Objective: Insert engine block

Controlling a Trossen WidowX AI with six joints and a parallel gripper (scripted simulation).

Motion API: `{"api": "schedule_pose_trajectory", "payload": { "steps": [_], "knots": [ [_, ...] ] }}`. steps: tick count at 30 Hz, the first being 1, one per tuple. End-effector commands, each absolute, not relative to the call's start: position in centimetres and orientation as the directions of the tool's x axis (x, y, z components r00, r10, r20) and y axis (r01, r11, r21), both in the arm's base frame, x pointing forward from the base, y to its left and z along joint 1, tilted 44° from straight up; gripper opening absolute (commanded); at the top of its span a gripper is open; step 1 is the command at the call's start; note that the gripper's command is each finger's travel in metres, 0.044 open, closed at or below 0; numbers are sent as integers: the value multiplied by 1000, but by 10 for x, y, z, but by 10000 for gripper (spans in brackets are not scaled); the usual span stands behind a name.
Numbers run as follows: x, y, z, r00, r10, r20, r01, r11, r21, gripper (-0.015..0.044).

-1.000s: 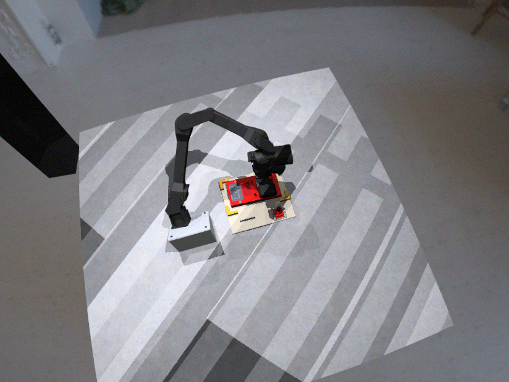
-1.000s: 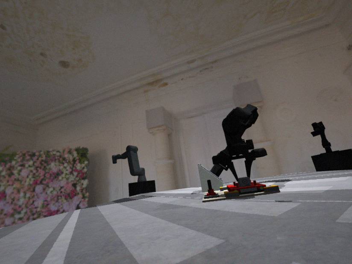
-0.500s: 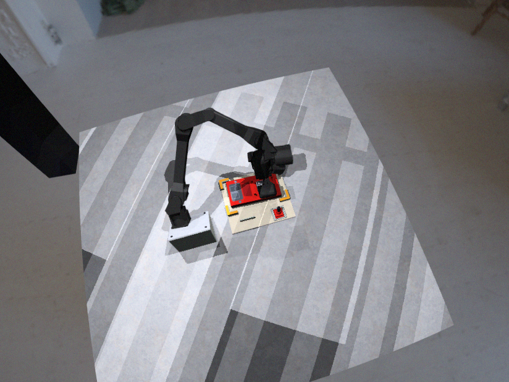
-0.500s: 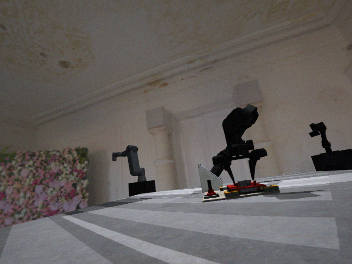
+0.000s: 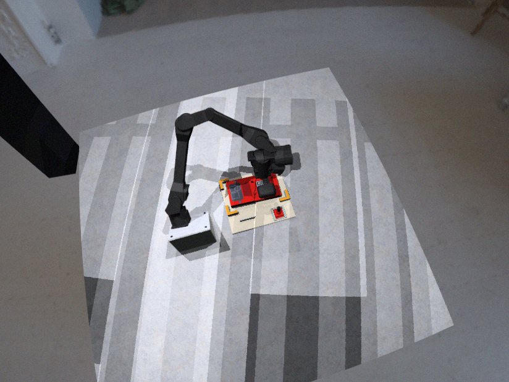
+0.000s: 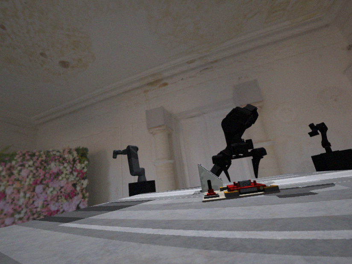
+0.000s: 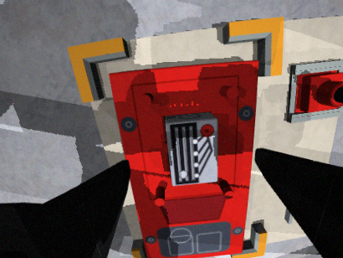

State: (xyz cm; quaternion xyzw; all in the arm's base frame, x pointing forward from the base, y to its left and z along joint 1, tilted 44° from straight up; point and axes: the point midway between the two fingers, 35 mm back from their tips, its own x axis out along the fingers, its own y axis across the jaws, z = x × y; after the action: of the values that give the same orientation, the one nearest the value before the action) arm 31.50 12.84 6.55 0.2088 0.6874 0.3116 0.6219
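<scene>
Engine block [image 7: 191,149] seated in car body [image 7: 184,138] below hand [image 7: 192,184]; hand wide, empty; retreat step: lift straight up, touching nothing.

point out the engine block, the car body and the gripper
engine block [image 7: 191,152], wrist view, on its grey top face
car body [image 7: 146,193], wrist view, on the red panel beside the block
gripper [image 7: 190,186], wrist view, midway between its open fingers

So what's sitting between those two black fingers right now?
In the wrist view, the red car body with the grey engine block set in it lies between the open fingers, untouched.
</scene>
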Motion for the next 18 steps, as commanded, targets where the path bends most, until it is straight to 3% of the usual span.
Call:
{"api": "schedule_pose_trajectory", "payload": {
  "steps": [1,4,18],
  "knots": [
    [319,121,72,-129,677,-725,-103,718,688,440],
    [319,121,72,-129,677,-725,-103,718,688,440],
    [319,121,72,-129,677,-725,-103,718,688,72]
  ]
}}
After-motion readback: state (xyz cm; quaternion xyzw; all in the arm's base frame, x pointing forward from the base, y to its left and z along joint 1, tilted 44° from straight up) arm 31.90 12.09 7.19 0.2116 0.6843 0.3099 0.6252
